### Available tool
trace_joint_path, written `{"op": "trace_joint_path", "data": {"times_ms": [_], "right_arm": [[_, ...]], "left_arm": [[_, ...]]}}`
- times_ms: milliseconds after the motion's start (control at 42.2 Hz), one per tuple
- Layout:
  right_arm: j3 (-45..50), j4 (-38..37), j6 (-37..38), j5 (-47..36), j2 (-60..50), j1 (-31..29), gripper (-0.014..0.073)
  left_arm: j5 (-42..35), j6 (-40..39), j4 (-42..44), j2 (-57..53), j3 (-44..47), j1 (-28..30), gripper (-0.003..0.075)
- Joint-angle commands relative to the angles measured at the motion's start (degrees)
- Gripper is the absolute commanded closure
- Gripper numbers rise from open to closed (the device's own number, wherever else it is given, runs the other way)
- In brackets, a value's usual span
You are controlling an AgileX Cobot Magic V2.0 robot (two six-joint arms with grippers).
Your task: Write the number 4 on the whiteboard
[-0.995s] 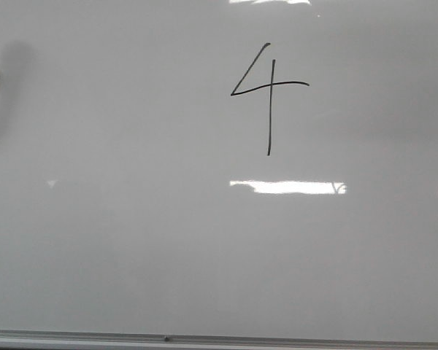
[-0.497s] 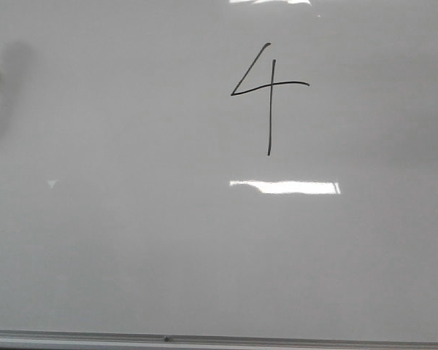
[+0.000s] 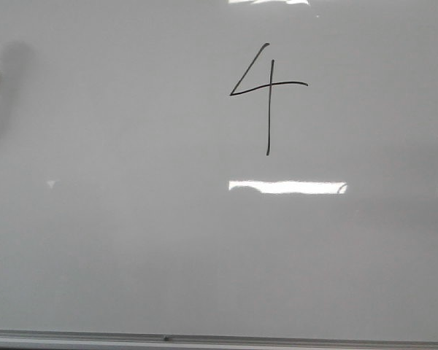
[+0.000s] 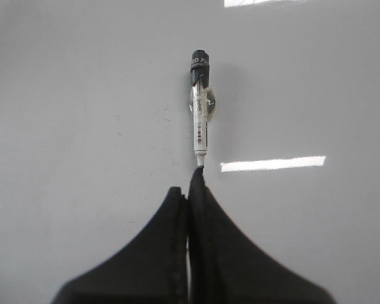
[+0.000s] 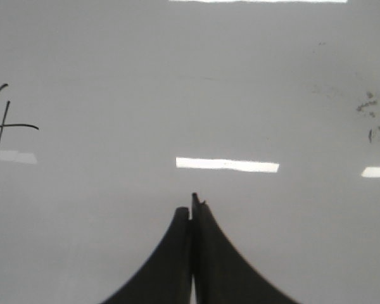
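The whiteboard (image 3: 131, 240) is a flat, glossy pale grey sheet with a thin grey metal strip (image 3: 219, 339) along its near edge. One number 4 (image 3: 268, 87) is drawn on it in thin black line: slanted left stroke, wavy crossbar, long upright stroke, open at the top. It sits in the far half of the board, right of the middle.

There are two matte black pincers. The left pincer (image 4: 194, 183) is closed on nothing; a slim white marker (image 4: 201, 120) with a black cap is held on the board past its tips. The right pincer (image 5: 193, 206) has its fingers pressed together on nothing; the 4 shows only at the edge of its view, well apart from the tips.
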Motion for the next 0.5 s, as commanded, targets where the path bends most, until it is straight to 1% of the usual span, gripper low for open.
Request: {"op": "trace_joint_path", "data": {"times_ms": [0,118,474], "right_arm": [[2.24,-0.52,-0.21,-10.64,-0.93,-1.03,0.0662],[5.33,-0.52,-0.21,-15.72,-0.93,-1.73,0.0662],[5.17,-0.52,-0.21,-14.46,-0.93,-1.73,0.0662]], "left_arm": [[-5.2,-0.4,-0.13,-0.8,0.26,0.12,0.0741],[-5.2,-0.4,-0.13,-0.8,0.26,0.12,0.0741],[-5.2,-0.4,-0.13,-0.8,0.26,0.12,0.0741]]}}
